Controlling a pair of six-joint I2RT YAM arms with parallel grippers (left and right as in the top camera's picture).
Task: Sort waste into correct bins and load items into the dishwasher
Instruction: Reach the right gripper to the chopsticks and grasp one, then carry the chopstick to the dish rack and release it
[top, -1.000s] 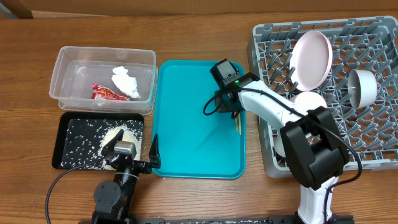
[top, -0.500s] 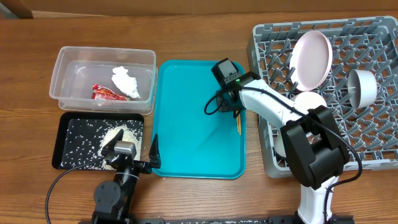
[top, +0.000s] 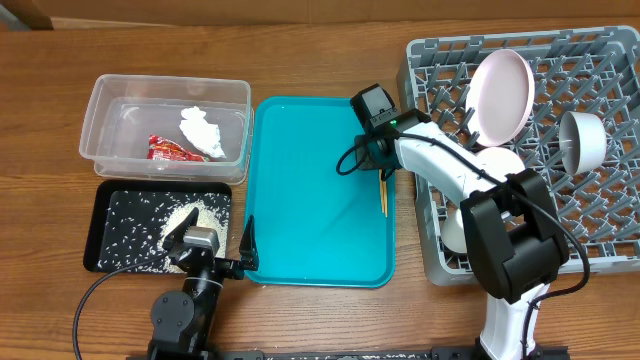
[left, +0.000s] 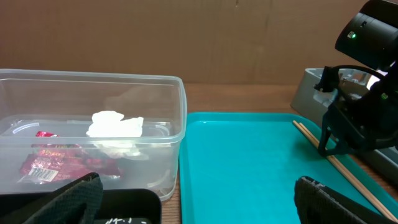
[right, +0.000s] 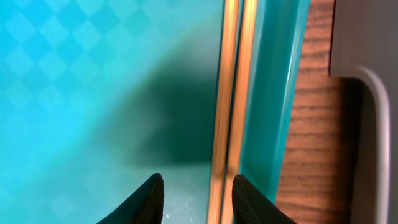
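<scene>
Two thin wooden chopsticks (right: 231, 93) lie side by side against the right wall of the teal tray (top: 300, 210); the overhead view shows the chopsticks (top: 382, 196) too. My right gripper (right: 199, 202) hovers just above them, open. Its jaws stand apart, and the sticks run between them close to the right fingertip (right: 247, 198). My left gripper (left: 199, 202) rests open and empty at the table's front left. The clear tub (top: 100, 100) holds the red wrapper (top: 168, 150) and the tissue wad (top: 203, 132). Rice (top: 188, 216) lies in the black tray (top: 108, 205).
The grey dish rack (top: 430, 60) stands right of the teal tray. It holds an upright pale pink plate (top: 500, 95), a bowl (top: 582, 140) on its side and another white bowl (top: 497, 160). A strip of wood table separates tray and rack.
My right gripper has shifted slightly right and toward the back, nearer the tray's right wall above the chopsticks. The left arm has not moved.
</scene>
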